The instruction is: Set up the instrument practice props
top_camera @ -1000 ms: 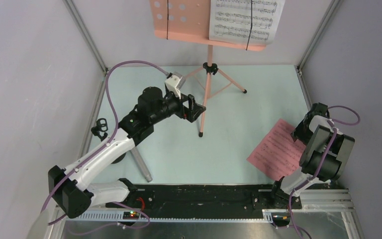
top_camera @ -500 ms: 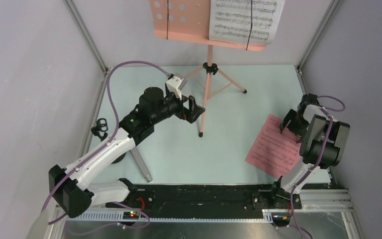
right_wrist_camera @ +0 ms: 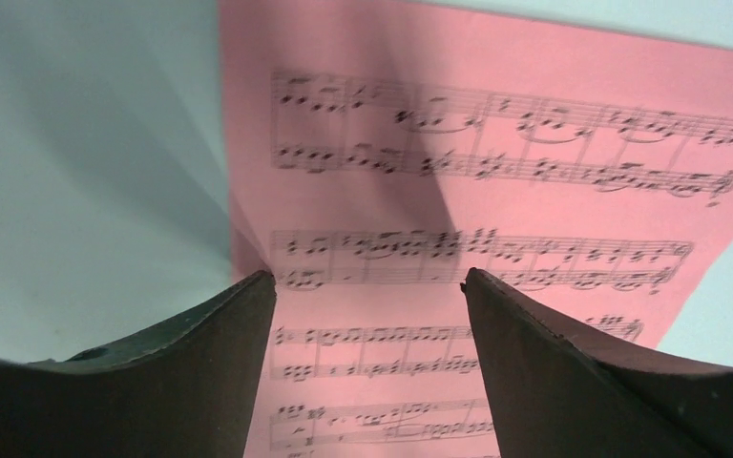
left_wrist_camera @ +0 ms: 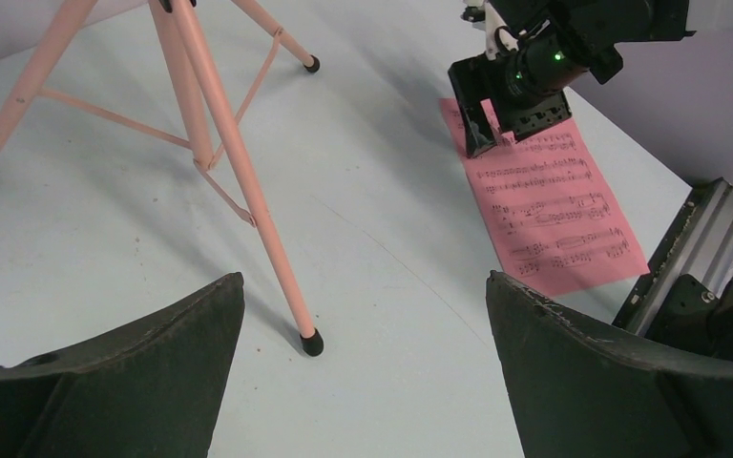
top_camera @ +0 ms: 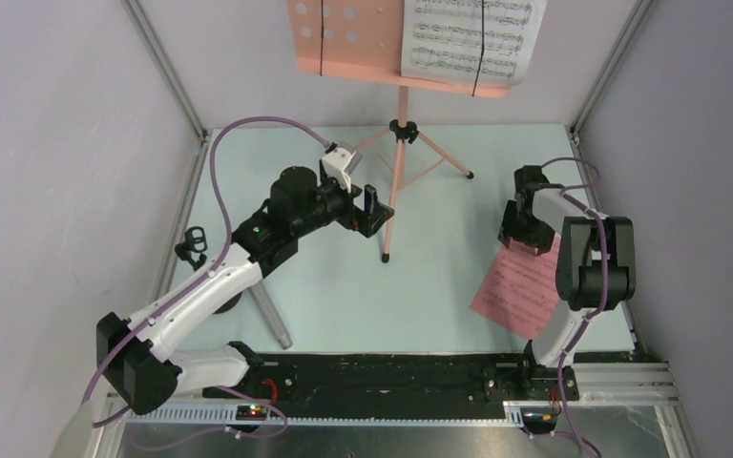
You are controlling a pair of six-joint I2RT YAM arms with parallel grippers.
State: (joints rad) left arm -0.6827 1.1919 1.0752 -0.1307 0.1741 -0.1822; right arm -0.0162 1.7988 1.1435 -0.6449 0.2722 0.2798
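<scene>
Noted right gripper (top_camera: pixel 523 234) spread open, nothing clamped, at far end of pink sheet-music page (top_camera: pixel 523 291) flat on table (top_camera: pixel 420 296); cannot tell from blurred wrist view whether touching paper. Logged left gripper (top_camera: pixel 372 210) agape, empty, beside near leg of salmon-pink music stand (top_camera: pixel 372 52), desk with white sheet-music page (top_camera: pixel 468 38) cropped at top. Made out grey microphone (top_camera: pixel 272 320) and black mic stand (top_camera: pixel 191 245) only partly, under left arm (top_camera: pixel 200 291).

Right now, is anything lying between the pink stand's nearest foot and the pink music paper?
No, there is only bare table between the stand's foot and the pink page. The left wrist view shows that stretch best.
</scene>
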